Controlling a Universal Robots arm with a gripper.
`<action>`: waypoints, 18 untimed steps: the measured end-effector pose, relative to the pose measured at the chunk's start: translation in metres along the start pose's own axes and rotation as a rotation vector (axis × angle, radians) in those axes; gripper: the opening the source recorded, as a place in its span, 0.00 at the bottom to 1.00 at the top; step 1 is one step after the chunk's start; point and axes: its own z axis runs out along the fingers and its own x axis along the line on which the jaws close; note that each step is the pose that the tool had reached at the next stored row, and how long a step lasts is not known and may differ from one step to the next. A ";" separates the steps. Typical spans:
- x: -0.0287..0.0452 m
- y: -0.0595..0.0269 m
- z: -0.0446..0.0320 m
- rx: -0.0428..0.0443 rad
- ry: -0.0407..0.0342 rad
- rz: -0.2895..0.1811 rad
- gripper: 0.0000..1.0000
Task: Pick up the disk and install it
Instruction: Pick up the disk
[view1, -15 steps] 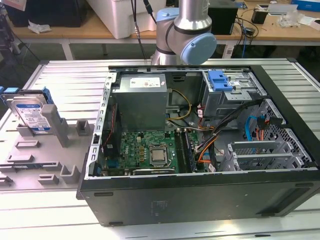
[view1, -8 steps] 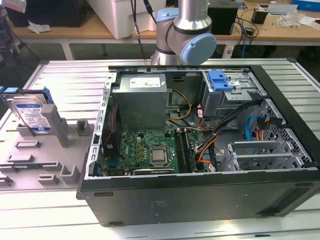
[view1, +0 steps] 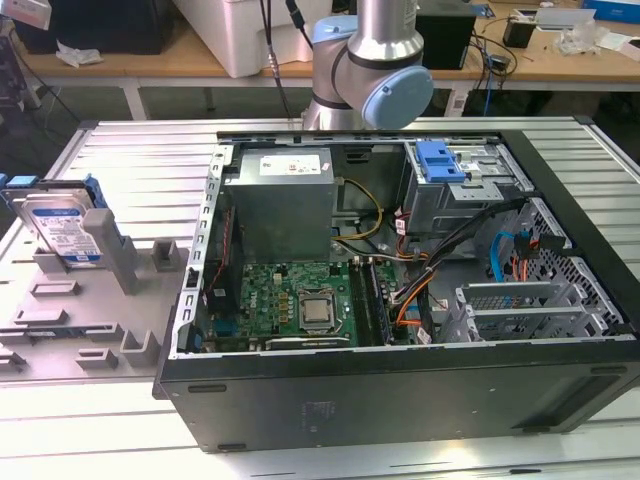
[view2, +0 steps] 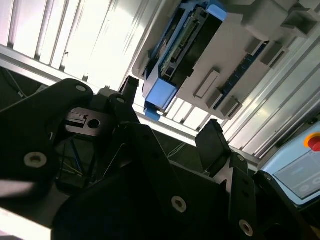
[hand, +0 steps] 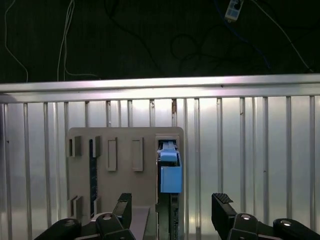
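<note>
Tool: a black two-fingered tool (hand: 172, 212), seen in both wrist views (view2: 170, 112), spread wide and holding nothing; its fingers (hand: 222, 210) touch nothing.

Disk: a flat rectangular silver-metal disk (view1: 62, 228) with a white-and-blue label and a blue plastic frame along its edges. It stands upright on edge in a slot of the holder, at the exterior view's left, outside the computer case.

Disk against tool: in the first wrist view the disk (hand: 170, 177) shows edge-on, blue frame toward the camera. It lines up with the gap between the two fingers but lies beyond their tips, apart from both. In the second wrist view the disk (view2: 182, 50) sits past the fingertips (view2: 212, 142), clear of them.

Holder: a pale grey plastic block with several upright slots (view1: 120, 260), flat on the surface (hand: 125, 140); the disk fills one slot at its edge (view2: 235, 45).

Surface: a ribbed silver metal surface (view1: 130, 150) carrying both the holder and the case.

Case: a large black open computer case (view1: 400, 400) just beside the holder, to the exterior view's right. Inside are a green circuit board (view1: 290, 295), a grey metal box (view1: 280, 200) and a small blue plastic latch (view1: 440, 160) on the drive cage.

Arm: a silver-and-blue robot arm (view1: 380, 60) behind the case.
</note>
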 end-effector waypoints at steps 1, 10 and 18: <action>0.0000 0.0000 0.0000 -0.0001 0.0000 0.000 0.74; 0.0004 -0.0001 0.0048 0.0000 0.0000 0.000 0.74; 0.0006 -0.0001 0.0089 -0.0002 0.0008 0.000 0.74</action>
